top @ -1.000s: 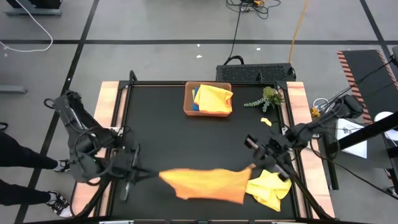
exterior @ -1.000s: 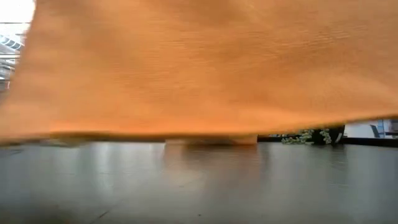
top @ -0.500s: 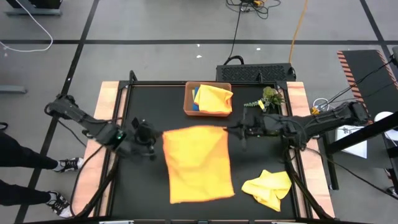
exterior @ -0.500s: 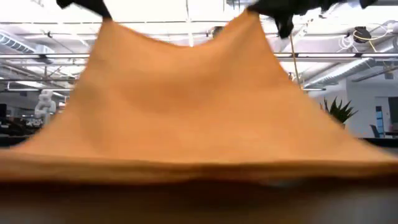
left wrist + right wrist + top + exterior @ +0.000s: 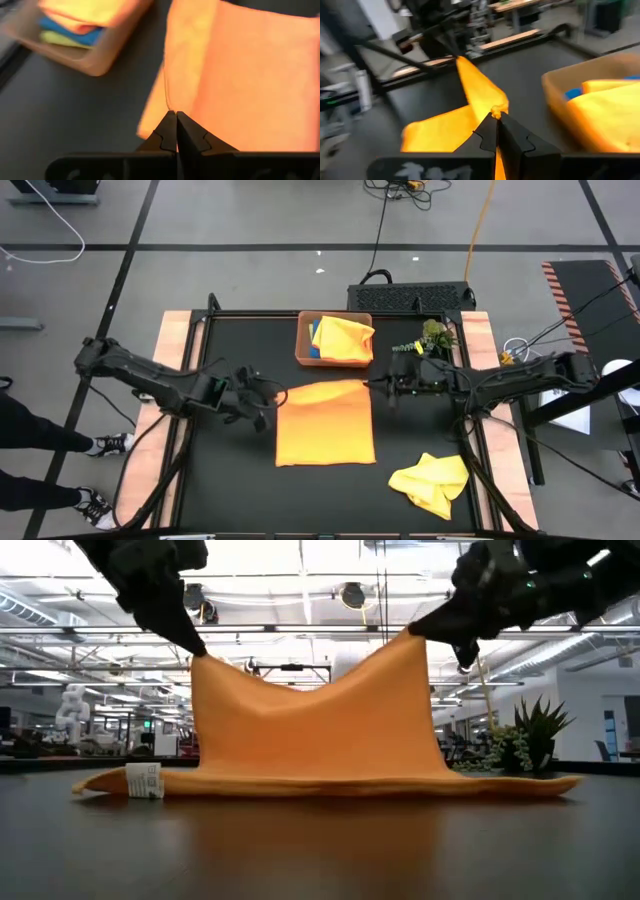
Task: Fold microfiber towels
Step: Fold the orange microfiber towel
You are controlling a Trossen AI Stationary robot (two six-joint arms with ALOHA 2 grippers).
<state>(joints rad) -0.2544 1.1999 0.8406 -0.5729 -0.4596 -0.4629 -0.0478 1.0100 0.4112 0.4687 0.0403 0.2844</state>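
Your left gripper (image 5: 272,394) and right gripper (image 5: 368,385) each pinch a far corner of the orange towel (image 5: 325,423), lifting that edge; its near edge rests mid-table, about level with the yellow towel.

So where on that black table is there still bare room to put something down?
Bare: the near left corner beside the orange towel, and the far left beside the tray. Crowded: the middle, where both claws lift the towel, and the near right with the yellow towel.
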